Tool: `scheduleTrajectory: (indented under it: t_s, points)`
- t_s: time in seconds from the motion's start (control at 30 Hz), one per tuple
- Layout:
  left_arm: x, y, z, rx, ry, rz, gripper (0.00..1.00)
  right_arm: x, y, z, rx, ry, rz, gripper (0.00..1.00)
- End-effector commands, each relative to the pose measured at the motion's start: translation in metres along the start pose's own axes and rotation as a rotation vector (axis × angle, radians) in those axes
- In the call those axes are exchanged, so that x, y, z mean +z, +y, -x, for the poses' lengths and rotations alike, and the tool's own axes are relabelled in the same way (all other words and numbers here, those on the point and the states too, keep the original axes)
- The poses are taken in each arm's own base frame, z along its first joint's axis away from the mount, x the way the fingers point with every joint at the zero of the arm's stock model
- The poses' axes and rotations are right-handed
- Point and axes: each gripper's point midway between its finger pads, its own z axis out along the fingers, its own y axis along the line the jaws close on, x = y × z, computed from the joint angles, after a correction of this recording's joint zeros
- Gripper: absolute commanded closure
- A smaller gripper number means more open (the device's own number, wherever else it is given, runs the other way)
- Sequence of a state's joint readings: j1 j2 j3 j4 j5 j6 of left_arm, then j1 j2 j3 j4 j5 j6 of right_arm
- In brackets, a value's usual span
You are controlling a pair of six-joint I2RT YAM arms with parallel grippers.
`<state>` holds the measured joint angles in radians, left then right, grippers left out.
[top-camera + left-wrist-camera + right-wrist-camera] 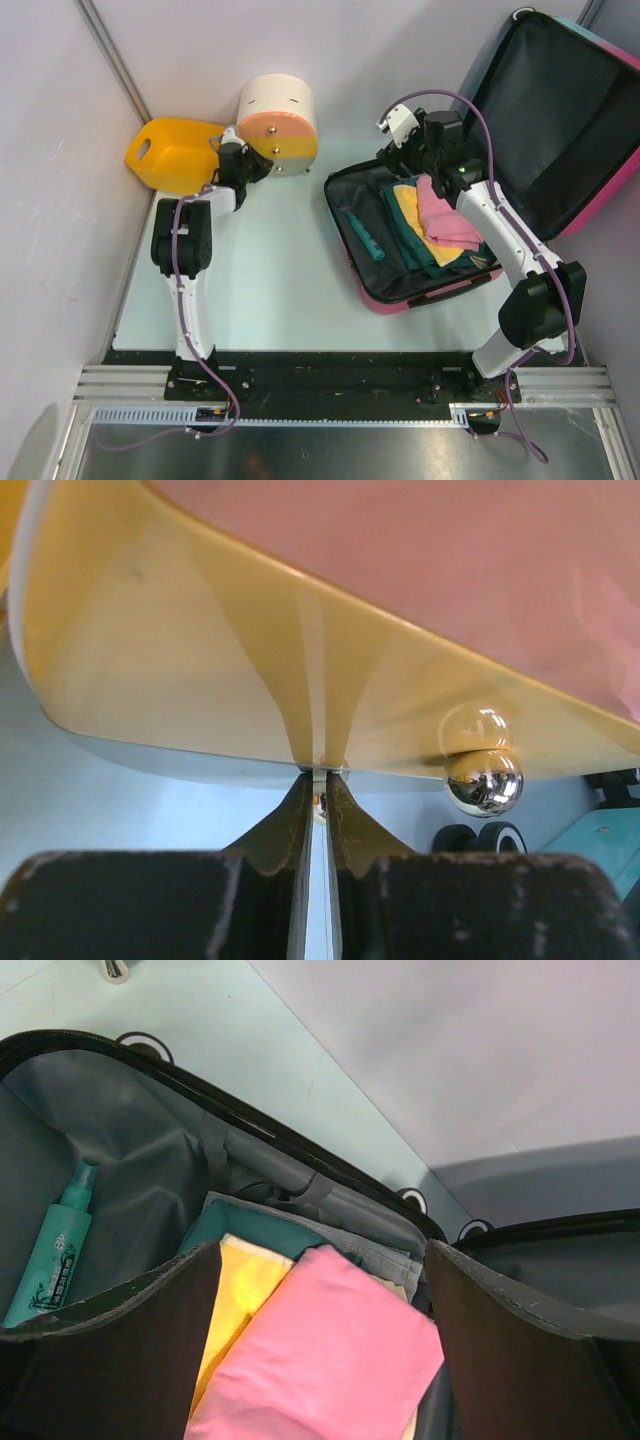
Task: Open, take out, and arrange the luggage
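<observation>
Luggage position: the luggage (560,120) lies at 3 o'clock on the counter (270,280), with its lid raised toward 1 o'clock.
Step "open": done; the black lining is exposed.
Step "take out": judged not yet started. The spray bottle (365,235) and the folded stack, with the pink cloth (445,215) on top, lie inside the shell.
Step "arrange": pending; no item from the luggage is seen on the counter.
Right tool (322,1250): jaws spread wide and empty, hovering over the pink cloth and straddling it without contact.
Left tool (318,775): almost closed, with a thin slit between the fingers and nothing seen in its hold. The tips sit at the lower edge of the round drawer box (278,122), at 11 o'clock, just beside the chrome knob (483,780).
Basket: the yellow basket (170,150) stands at 10 o'clock.
</observation>
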<state>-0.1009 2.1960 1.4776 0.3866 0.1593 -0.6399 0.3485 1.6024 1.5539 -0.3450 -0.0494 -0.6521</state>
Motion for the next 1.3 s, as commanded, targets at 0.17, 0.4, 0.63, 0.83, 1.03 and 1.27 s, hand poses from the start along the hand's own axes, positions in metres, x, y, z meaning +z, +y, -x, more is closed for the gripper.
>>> scheduleTrajectory:
  t_s: [0.17, 0.4, 0.63, 0.83, 1.03, 1.27]
  points:
    - [-0.050, -0.062, 0.047, 0.165, -0.114, -0.132, 0.78, 0.000, 0.001, 0.013, -0.017, -0.035, 0.004, 0.11]
    - [-0.133, -0.096, 0.063, 0.504, -0.175, -0.239, 0.25, 0.009, 0.002, 0.016, 0.013, -0.071, 0.003, 0.10]
    - [-0.158, -0.130, 0.000, 0.691, 0.011, -0.644, 0.00, 0.011, 0.001, 0.020, -0.008, -0.105, -0.008, 0.10]
    - [-0.139, -0.133, -0.010, 0.231, 0.170, -0.722, 0.00, 0.005, -0.003, 0.017, -0.005, -0.101, -0.022, 0.10]
    - [-0.106, -0.113, -0.001, -0.077, 0.100, -0.530, 0.04, -0.009, -0.007, 0.001, 0.010, -0.068, -0.038, 0.10]
    - [-0.074, -0.093, 0.025, -0.241, 0.002, -0.350, 0.25, -0.017, -0.014, -0.008, 0.029, -0.049, -0.054, 0.10]
